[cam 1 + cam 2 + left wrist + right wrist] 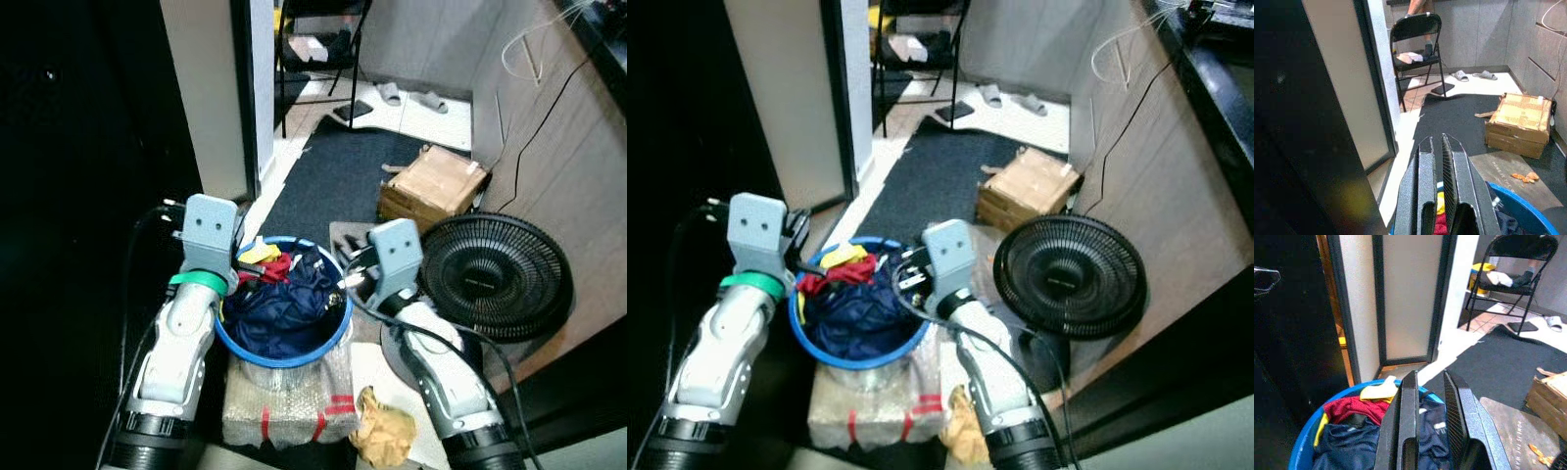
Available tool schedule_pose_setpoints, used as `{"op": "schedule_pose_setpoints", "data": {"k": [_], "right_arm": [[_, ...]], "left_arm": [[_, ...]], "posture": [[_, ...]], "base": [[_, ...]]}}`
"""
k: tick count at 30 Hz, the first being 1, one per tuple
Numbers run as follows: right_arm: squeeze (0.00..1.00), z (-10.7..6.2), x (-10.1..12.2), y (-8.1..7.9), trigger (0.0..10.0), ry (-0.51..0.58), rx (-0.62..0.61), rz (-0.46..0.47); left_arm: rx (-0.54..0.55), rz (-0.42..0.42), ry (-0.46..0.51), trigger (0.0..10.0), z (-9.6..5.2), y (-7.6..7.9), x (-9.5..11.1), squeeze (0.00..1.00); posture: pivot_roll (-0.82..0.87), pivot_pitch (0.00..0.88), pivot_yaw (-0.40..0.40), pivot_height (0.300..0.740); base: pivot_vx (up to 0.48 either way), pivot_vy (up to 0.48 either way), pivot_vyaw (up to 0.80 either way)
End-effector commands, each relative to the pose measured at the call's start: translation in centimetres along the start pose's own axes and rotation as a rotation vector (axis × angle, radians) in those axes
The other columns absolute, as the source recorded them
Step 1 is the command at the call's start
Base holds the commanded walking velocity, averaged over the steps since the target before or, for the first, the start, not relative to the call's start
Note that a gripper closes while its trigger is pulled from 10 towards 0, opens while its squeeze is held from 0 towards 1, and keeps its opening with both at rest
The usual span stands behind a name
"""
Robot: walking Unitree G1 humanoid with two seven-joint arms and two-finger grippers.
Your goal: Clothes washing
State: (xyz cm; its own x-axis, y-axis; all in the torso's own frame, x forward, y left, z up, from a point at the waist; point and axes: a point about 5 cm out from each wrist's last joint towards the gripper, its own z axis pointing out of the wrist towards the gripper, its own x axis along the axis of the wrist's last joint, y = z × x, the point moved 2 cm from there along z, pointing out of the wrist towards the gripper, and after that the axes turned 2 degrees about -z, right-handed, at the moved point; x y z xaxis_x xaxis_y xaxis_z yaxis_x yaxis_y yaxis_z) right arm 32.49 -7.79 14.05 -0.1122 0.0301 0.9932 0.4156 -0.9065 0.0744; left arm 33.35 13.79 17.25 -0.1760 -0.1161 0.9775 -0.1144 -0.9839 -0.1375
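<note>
Two silver arms reach forward over a blue laundry basket (338,338) that sits on a bubble-wrapped bundle (284,406) on the floor. Largest in the scene, a dark floor mat (338,181) runs from the basket toward a doorway, with a frosted door panel (201,93) on the robot's left. A black round fan (495,277) leans against the wall on the right, just beside the basket. Behind it sits a cardboard box (433,186) on the mat. Farther back stands a black folding chair (1418,46), with a pair of slippers (411,96) on the pale floor near it.

The basket holds a heap of clothes: a navy garment (284,313) on top, a red piece (274,267) and a yellow one (258,253) at the far rim. The left claw (1437,161) hovers over the basket's left rim, fingers nearly together, holding nothing. The right claw (1430,401) hangs over the right rim with a narrow gap, also empty. A crumpled piece of brown paper lies on the floor by the bundle.
</note>
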Motion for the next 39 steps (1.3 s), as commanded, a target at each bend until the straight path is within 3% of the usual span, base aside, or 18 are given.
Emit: {"op": "schedule_pose_setpoints", "data": {"k": [1, 11, 20, 39], "right_arm": [[0.00, 0.0, -0.4, -0.3, 10.0, -0.017, 0.009, 0.004], [0.00, 0.0, -0.3, -0.3, 10.0, -0.016, 0.006, 0.004], [0.00, -0.1, -0.3, -0.1, 10.0, -0.014, -0.005, 0.009], [0.00, -0.1, -0.3, 0.0, 10.0, -0.015, -0.008, 0.017]], "left_arm": [[0.007, 0.005, -0.020, 10.0, -0.1, -0.3, -0.5, 0.00], [-0.003, -0.001, -0.024, 10.0, -0.1, -0.2, -0.5, 0.00], [-0.132, 0.013, -0.022, 10.0, 0.1, 1.1, -0.4, 0.00], [-0.109, 0.006, -0.031, 10.0, 0.1, 0.9, -0.6, 0.00]], "posture": [[-0.01, 0.014, -0.003, 0.740], [-0.01, 0.017, -0.003, 0.740], [-0.01, 0.023, -0.001, 0.740], [-0.01, 0.022, -0.002, 0.730]], "base": [[0.244, 0.000, 0.00], [0.000, 0.000, 0.00], [0.000, 0.000, 0.00], [0.000, 0.000, 0.00]]}}
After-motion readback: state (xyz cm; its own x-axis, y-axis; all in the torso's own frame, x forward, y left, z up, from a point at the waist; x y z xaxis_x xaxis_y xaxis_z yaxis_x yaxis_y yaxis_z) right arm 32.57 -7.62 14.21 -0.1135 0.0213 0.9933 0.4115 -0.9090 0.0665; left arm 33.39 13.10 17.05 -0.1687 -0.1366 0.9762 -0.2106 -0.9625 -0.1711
